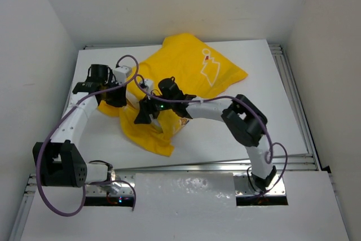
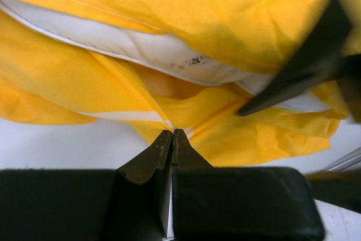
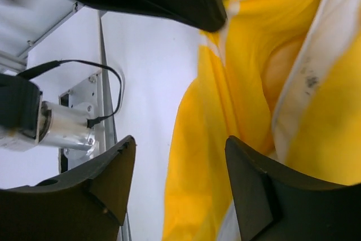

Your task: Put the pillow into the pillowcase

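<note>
The bright yellow pillowcase [image 1: 180,71] lies crumpled across the middle of the table, its printed side up at the far right. The white pillow [image 2: 152,46] shows as a strip inside the case's opening; the rest is covered by fabric. My left gripper [image 1: 118,101] sits at the case's left edge. In the left wrist view, my left gripper [image 2: 172,135] is shut, with yellow folds and the white hem running into its tips. My right gripper [image 1: 148,115] hovers over the case's near-left part. In the right wrist view, my right gripper [image 3: 180,159] is open, with yellow fabric [image 3: 214,196] below the gap and nothing gripped.
The white table [image 1: 232,144] is bounded by metal rails on the right [image 1: 294,100] and along the near edge [image 1: 214,166]. White walls close in on three sides. One dark finger of the right arm [image 2: 304,66] crosses the left wrist view.
</note>
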Motion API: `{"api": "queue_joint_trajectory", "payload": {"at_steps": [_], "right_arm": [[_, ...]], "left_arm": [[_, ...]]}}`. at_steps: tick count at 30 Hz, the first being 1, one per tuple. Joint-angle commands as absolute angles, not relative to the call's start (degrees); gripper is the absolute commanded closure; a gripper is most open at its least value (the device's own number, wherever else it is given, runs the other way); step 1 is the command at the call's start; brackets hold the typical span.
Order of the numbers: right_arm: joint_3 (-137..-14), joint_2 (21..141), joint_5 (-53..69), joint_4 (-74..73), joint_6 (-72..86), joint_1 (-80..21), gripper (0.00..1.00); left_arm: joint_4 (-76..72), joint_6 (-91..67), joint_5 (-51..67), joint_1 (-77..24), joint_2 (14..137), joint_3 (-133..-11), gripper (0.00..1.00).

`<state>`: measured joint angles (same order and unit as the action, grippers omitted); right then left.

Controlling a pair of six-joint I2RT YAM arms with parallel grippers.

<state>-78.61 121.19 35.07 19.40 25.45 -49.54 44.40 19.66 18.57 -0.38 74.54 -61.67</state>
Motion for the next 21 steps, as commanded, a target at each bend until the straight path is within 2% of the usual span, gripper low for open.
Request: {"api": "queue_joint_trajectory", "payload": {"at_steps": [1, 4, 11, 14, 16, 18, 21], "right_arm": [[-74.11, 109.26, 27.89, 23.72, 18.64, -49.48, 0.36], [-75.56, 110.63, 26.55, 24.44, 17.75, -49.4, 0.32], [-87.62, 124.16, 28.47, 19.87, 21.44, -49.66, 0.35], [-88.94, 128.04, 31.01, 20.21, 22.41, -50.1, 0.43], [-89.99, 129.72, 33.21, 19.0, 22.24, -51.15, 0.55], [-90.0, 131.39, 36.11, 18.28, 21.71, -52.03, 0.59], [-87.46, 130.52, 36.56, 18.54, 21.09, -53.09, 0.84]], "left_arm": [[42.45, 19.95, 18.19, 0.0, 71.98, -60.65, 1.0], [42.54, 19.25, 19.94, 1.39, 71.9, -61.17, 1.0], [44.56, 18.63, 21.97, 1.41, 70.76, -63.72, 1.0], [44.82, 18.54, 23.64, 1.41, 69.09, -63.55, 1.0], [44.39, 18.37, 22.86, 1.58, 68.47, -63.54, 1.0], [44.04, 18.02, 21.63, 2.11, 68.47, -63.72, 1.0], [43.07, 17.23, 19.96, 2.63, 68.55, -63.28, 1.0]]}}
